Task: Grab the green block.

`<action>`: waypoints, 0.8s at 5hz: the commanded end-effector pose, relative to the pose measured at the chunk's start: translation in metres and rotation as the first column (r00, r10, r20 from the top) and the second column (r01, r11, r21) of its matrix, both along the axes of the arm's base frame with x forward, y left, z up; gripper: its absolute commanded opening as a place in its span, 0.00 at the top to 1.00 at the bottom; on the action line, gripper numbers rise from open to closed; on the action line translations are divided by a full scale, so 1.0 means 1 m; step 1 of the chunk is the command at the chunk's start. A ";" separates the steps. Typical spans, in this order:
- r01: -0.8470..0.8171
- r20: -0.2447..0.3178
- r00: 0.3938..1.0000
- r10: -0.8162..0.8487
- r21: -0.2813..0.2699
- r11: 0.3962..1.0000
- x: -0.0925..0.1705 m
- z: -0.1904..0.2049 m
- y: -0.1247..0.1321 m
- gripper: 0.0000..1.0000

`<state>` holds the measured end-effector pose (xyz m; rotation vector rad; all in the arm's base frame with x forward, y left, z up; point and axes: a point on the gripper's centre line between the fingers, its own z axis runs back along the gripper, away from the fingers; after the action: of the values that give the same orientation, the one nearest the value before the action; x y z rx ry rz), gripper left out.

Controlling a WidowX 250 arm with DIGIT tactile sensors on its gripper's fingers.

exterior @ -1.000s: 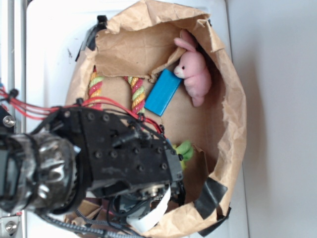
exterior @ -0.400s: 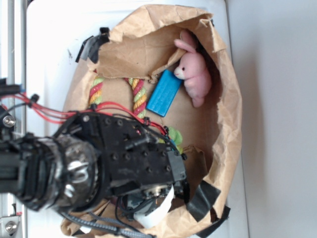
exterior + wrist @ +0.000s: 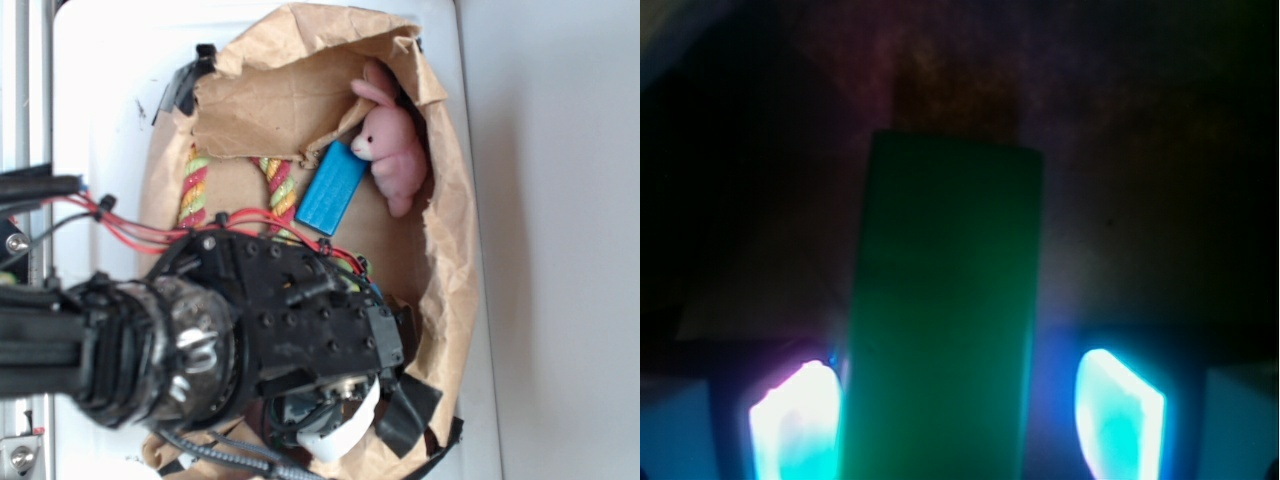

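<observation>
Wrist view shows the green block (image 3: pixel 940 310) lying lengthwise between the two glowing fingers (image 3: pixel 795 425) of the tool (image 3: pixel 955 425). The left finger is right against the block's edge, while a dark gap separates the block from the right finger, so the tool is spread and not clamped on it. Around the block the surface is dim brown. In the exterior view the block is hidden under the black arm (image 3: pixel 270 330), which reaches into the near end of the brown paper bag (image 3: pixel 455 250). Inside that bag, toward its far end, lie a blue block (image 3: pixel 331 188), a pink plush bunny (image 3: pixel 392 150) touching the blue block's corner, and a coloured rope (image 3: pixel 278 190) beside it. The bag rests on a white tabletop (image 3: pixel 105 80).
</observation>
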<state>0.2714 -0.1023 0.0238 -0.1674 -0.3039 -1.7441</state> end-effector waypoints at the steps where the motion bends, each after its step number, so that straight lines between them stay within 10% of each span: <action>1: -0.098 0.031 0.995 0.098 -0.010 0.995 -0.006 0.013 0.001 1.00; 4: -0.411 0.078 0.905 0.417 -0.090 0.907 -0.019 0.070 0.056 1.00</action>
<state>0.2580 -0.0422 0.0789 -0.0984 -0.3962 -1.3154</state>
